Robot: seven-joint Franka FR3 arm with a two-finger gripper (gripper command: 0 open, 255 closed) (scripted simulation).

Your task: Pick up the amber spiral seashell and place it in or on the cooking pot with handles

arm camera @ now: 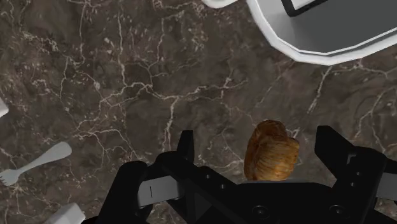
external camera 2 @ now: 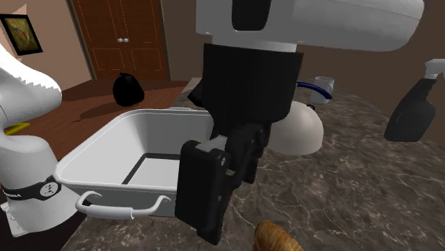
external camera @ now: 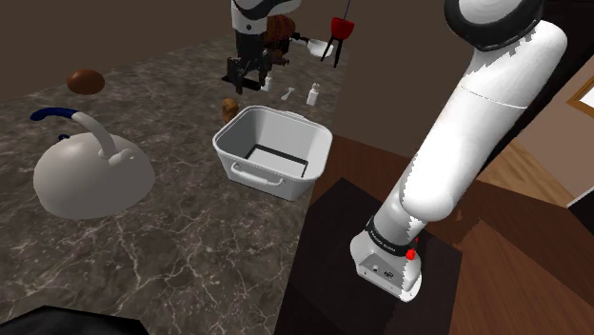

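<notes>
With fingers [arm camera: 334,151] standing apart, the gripper [arm camera: 256,137] is hovering over the amber seashell [arm camera: 271,151] lying on the counter [arm camera: 127,76] near the white pot [external camera: 267,167], and should be lowering straight, centring it between them before closing gently

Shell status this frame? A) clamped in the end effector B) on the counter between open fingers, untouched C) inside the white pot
B: the wrist view shows the seashell lying on the marbled counter between the end effector's spread fingers, with a gap on each side.
</notes>
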